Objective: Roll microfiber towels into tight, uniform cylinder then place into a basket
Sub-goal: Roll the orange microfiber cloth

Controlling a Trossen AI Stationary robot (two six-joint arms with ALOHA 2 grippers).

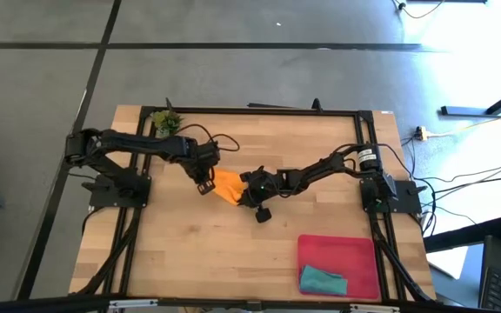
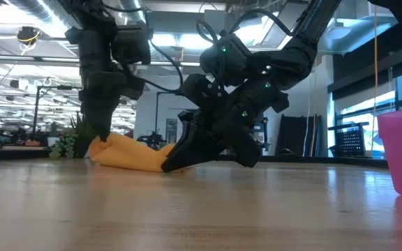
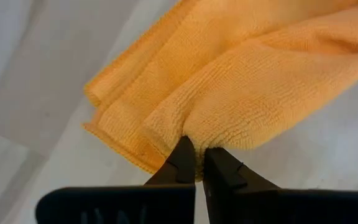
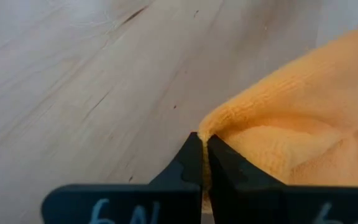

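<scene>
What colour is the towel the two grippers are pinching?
Bright orange towel; the left wrist view shows it best.

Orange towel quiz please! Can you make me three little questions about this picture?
1. True or false: the teal towel lies in the basket.
2. Which jaws pinch the orange towel: a) left only b) right only c) both?
3. What small green thing sits at the table's far left corner?

Key: 1 true. 2 c, the left gripper and right gripper each pinch an edge. 3 the plant sprig.
</scene>
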